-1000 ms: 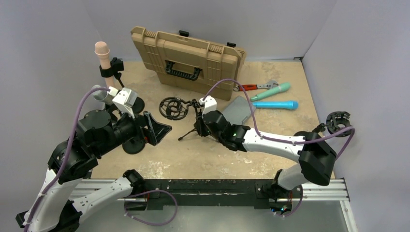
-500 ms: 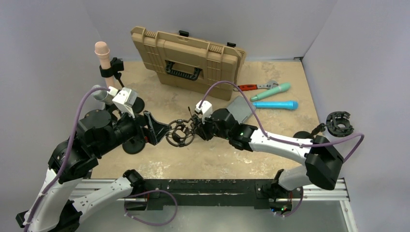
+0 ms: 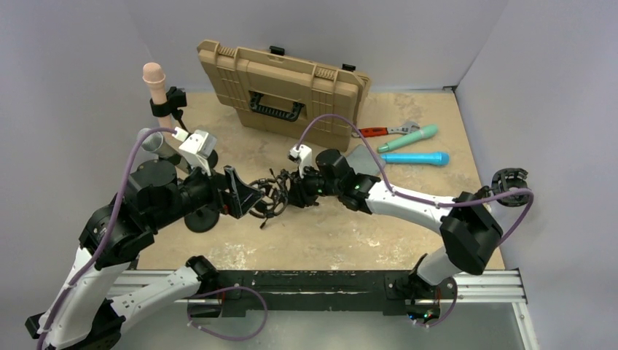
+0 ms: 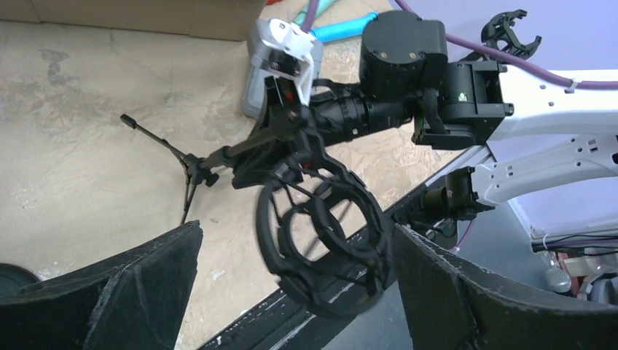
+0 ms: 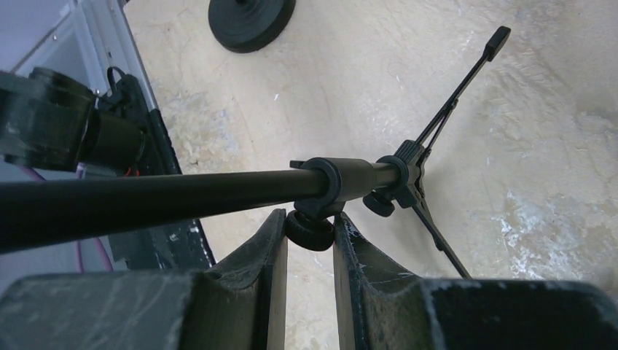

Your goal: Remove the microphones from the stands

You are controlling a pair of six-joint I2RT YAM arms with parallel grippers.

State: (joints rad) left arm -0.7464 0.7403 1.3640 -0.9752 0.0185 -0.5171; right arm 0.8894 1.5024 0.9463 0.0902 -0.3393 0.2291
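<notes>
Left wrist: left hand [image 4: 295, 230] spread wide near the ring mount [image 4: 321, 233], right hand [image 5: 310, 222] clamped on the stand [image 5: 218, 188].

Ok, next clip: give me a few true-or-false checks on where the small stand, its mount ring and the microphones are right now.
1. The right arm's jaws are shut on the tripod stand. True.
2. The shock-mount ring holds a microphone. False: the ring is empty.
3. The left arm's jaws are wide open, with the ring between them. True.
4. The pink microphone lies flat on the table. False: it stands upright, clipped in its holder at the back left.
5. The teal microphone and blue microphone lie near the wrench. True.
</notes>
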